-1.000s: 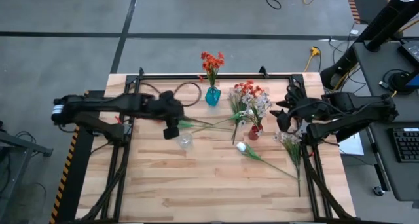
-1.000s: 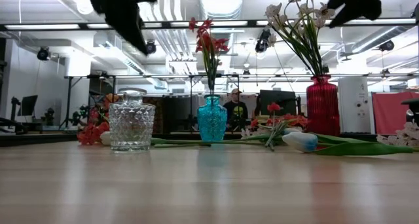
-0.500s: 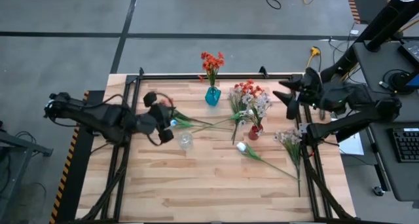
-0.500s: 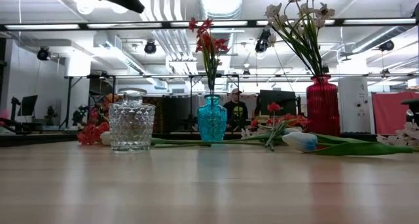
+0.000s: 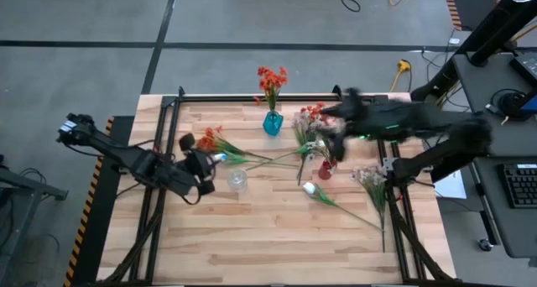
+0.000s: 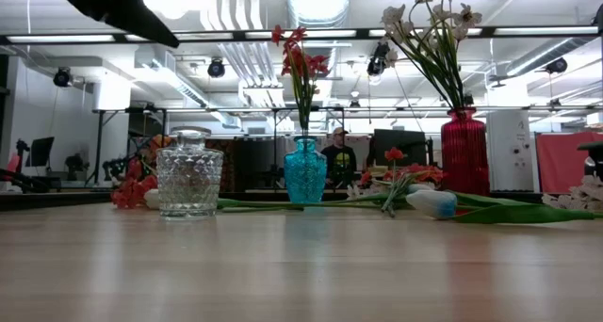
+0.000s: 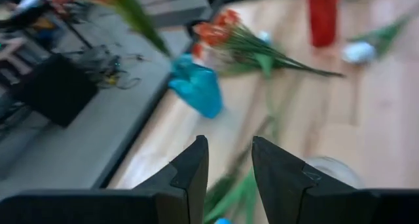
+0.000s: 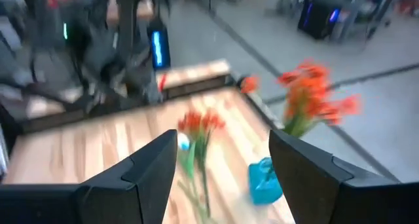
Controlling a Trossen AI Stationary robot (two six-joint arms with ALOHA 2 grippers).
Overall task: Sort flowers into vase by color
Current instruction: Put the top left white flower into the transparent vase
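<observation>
An orange-red spray (image 5: 210, 140) lies on the table, its green stem (image 5: 252, 159) running toward the red vase (image 5: 325, 169), which holds pale blossoms (image 5: 329, 136). The blue vase (image 5: 273, 123) holds orange-red flowers (image 5: 270, 79). A clear glass vase (image 5: 237, 180) stands empty. A white tulip (image 5: 310, 189) and a pale bunch (image 5: 369, 178) lie on the table to the right. My left gripper (image 5: 208, 159) hovers open beside the lying spray, left of the glass vase. My right gripper (image 5: 334, 117) is open, high above the red vase.
Black frame rails run along the table's left side (image 5: 159, 153), far side (image 5: 277, 95) and right side (image 5: 386, 165). Bare wood (image 5: 252, 237) fills the near half of the table. In the low view a person (image 6: 337, 152) sits far behind the blue vase.
My left gripper has drawn back toward the table's left edge, risen a little and turned, uncovering the orange-red spray lying on the table. My right gripper has risen and swung toward the far edge and then leftward, over the red vase. The flowers and vases have kept their places.
</observation>
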